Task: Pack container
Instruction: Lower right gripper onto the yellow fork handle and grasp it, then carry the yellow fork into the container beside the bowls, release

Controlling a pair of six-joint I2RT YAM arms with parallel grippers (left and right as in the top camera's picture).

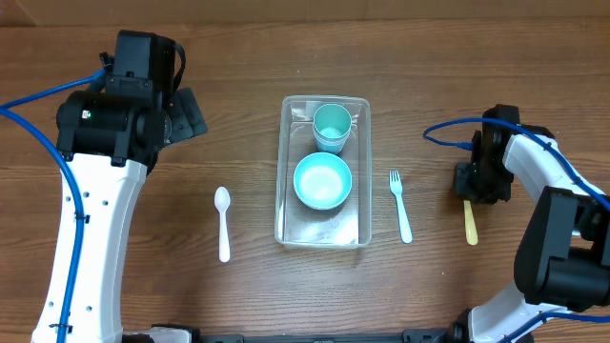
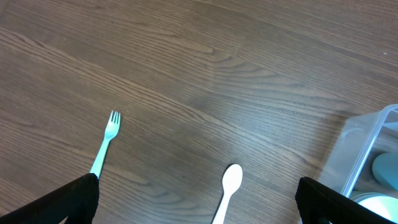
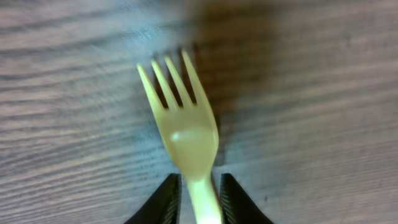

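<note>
The clear rectangular container stands at the table's middle and holds a teal cup and a light-blue bowl. Its corner shows in the left wrist view. A yellow fork lies on the table at the right, its handle sticking out below my right gripper. The right gripper's fingers are open around the fork's neck. My left gripper is open and empty, held high at the far left.
A white spoon lies left of the container and shows in the left wrist view. A light-blue fork lies right of the container. The left wrist view shows a light-blue fork beside the spoon.
</note>
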